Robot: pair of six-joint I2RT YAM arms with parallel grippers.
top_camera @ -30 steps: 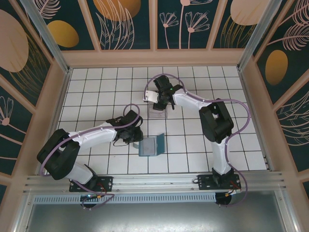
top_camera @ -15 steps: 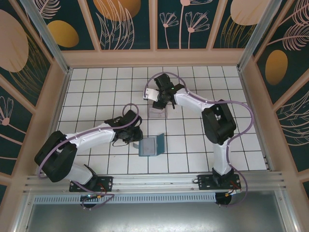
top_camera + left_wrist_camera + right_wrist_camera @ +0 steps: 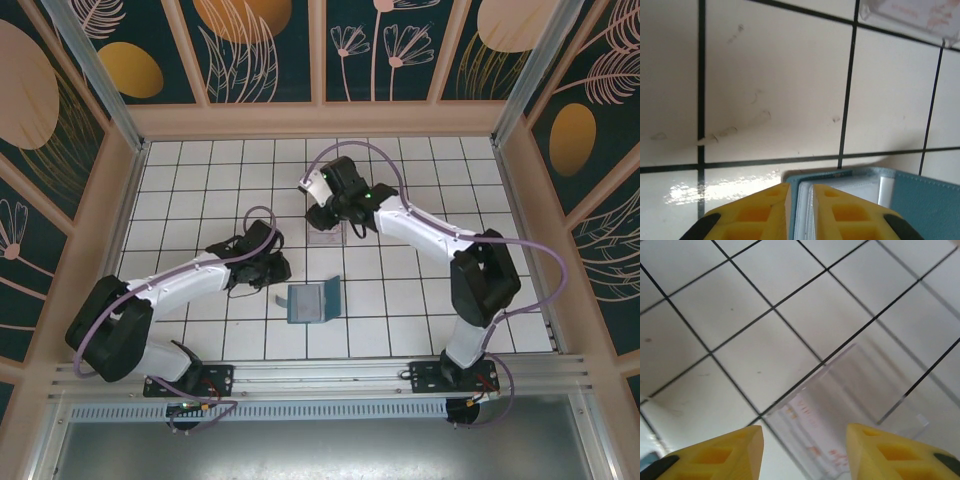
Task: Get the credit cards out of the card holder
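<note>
The slate-blue card holder (image 3: 312, 302) lies open on the white tiles in front of the arms. My left gripper (image 3: 280, 280) stands at its far left corner. In the left wrist view that gripper (image 3: 800, 186) is closed to a narrow gap above the left edge of the card holder (image 3: 920, 200). Blue cover and whitish sleeve layers lie below the fingers. My right gripper (image 3: 322, 212) hangs open above a clear box; in the right wrist view the gripper (image 3: 804, 427) has nothing between its fingers. A whitish credit card (image 3: 812, 440) with reddish print lies in that box.
The clear plastic box (image 3: 326, 236) sits about one tile beyond the card holder, and its corner shows in the left wrist view (image 3: 910, 12). Patterned walls enclose the tiled floor (image 3: 200, 190) on three sides. The arm bases stand at the near edge.
The right arm's elbow has swung out to the right while its gripper stayed over the clear box. The left gripper has shifted slightly up and left. The card holder has not moved.
</note>
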